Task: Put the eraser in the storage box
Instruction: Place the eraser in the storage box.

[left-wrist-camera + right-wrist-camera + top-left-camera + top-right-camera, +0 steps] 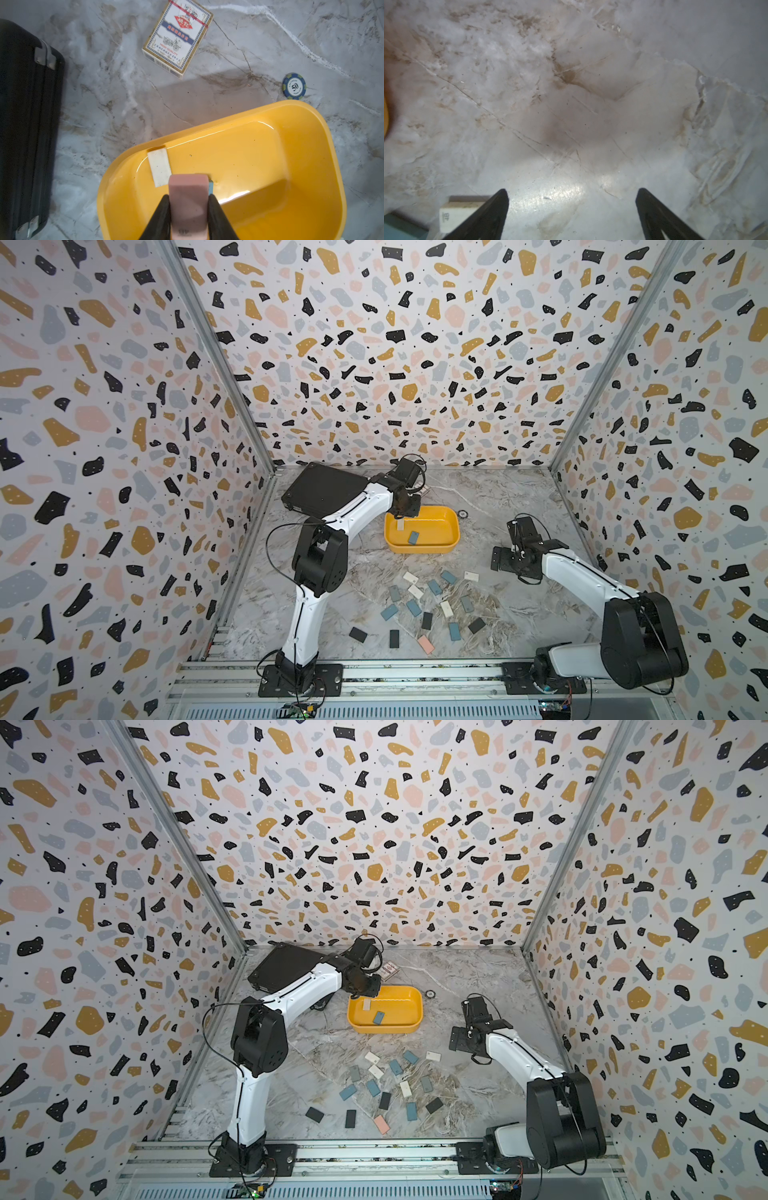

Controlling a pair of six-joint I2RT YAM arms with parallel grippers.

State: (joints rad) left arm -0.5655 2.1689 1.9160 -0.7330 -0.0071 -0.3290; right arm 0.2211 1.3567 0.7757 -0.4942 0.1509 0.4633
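Left hand (189, 199) is clenched on a pink eraser (188, 187), one black finger on each long side. The eraser sticks out past the fingertips over the inside of the yellow storage box (324, 133), near one end. A faint stamp on the eraser close to the fingers is too blurred to read. The eraser is held clear above the box floor. Two pieces already lie in the box: a white eraser (159, 167) leaning against the wall, and a blue eraser (413, 537) flat on the floor. Behind the box on the marble desk (228, 87) lies a card box (177, 37) with Chinese characters, a motorcycle drawing and "HIGH QUALITY" in red. A poker chip (294, 86) marked "LAS VEGAS 50 POKER CLUB" sits just beside the box rim. A black case (25, 124) with metal corner fittings lies well off to the side. Right hand (572, 191) is released, its fingers wide apart above bare desk with nothing between them. Beside one finger lies a second white eraser (460, 216) stamped "4B". In both top views loose erasers (428, 605) in blue, grey, white, black and pink are scattered on the desk in front of the box.
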